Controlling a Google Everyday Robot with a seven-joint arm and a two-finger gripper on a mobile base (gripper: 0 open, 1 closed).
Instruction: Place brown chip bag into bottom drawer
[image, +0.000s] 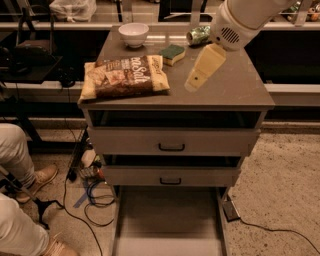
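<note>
The brown chip bag (125, 75) lies flat on the front left of the grey cabinet top (240, 90), one end hanging slightly over the left edge. The bottom drawer (167, 220) is pulled out at the cabinet's foot, and its grey floor shows nothing in it. My gripper (196, 80) is a cream-coloured piece hanging from the white arm (240, 20). It hovers over the middle of the cabinet top, just right of the bag and apart from it. It holds nothing that I can see.
A white bowl (133, 34), a green-and-yellow sponge (172, 54) and a green can (198, 35) sit at the back of the top. The two upper drawers (171, 142) with black handles are slightly open. A person's legs (20, 165) and cables (95, 195) are on the floor at left.
</note>
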